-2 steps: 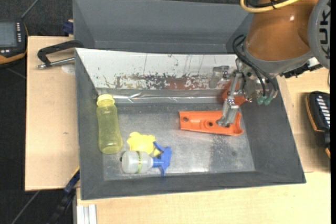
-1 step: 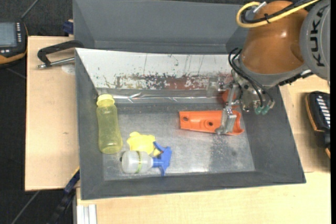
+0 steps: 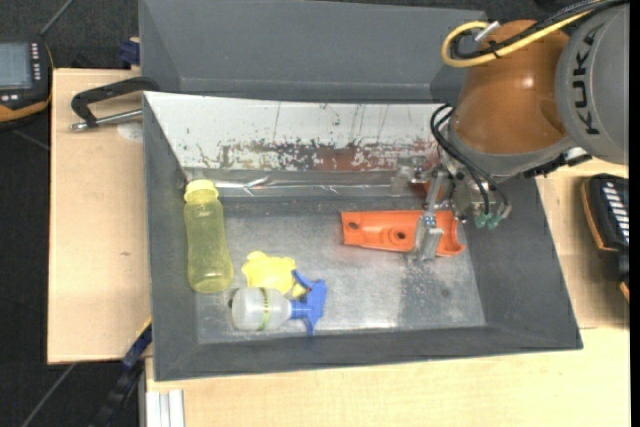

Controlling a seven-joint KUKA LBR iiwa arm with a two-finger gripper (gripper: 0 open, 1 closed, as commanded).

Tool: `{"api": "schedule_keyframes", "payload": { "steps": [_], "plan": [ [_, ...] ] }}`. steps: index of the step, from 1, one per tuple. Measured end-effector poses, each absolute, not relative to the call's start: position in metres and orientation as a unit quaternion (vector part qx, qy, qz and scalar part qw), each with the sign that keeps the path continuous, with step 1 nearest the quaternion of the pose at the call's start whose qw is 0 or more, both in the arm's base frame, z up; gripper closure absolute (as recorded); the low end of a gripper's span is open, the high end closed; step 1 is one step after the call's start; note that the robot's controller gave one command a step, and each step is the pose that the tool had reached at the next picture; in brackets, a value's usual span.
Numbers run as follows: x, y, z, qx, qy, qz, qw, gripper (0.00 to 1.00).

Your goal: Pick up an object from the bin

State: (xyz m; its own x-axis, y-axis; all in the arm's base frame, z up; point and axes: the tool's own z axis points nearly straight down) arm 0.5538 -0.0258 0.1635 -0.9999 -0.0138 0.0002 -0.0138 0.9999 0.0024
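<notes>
Down in the right half of the grey bin (image 3: pixel 300 55), the gripper (image 3: pixel 432 237), right over the right end of a flat orange plastic piece (image 3: pixel 385 229) lying on the floor near the back wall. Claw width: cannot tell. Judged to be at the grasp step, with no lift yet. Well apart at left: 1 yellow bottle (image 3: pixel 206 240), 1 yellow piece (image 3: pixel 268 270), 1 blue piece (image 3: pixel 312 301), 1 pale bottle (image 3: pixel 256 309). Called for next, probably: closing firmly on that orange end, then lifting straight up, clear of the wall.

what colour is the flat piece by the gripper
Orange: the flat piece shows best in the camera view.
</notes>
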Motion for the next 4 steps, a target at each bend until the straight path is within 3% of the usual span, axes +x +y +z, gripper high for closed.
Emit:
{"api": "schedule_keyframes", "payload": {
  "steps": [1, 2, 3, 4],
  "plan": [
    [0.563, -0.023, 0.12, -0.024, -1.0, -0.001, -0.004, 0.0],
    [0.561, -0.014, 0.104, -0.149, -0.989, -0.002, -0.002, 1.0],
    [0.561, -0.013, 0.104, -0.148, -0.989, -0.002, -0.002, 0.0],
    [0.561, -0.013, 0.104, -0.148, -0.989, -0.002, -0.002, 1.0]
  ]
}}
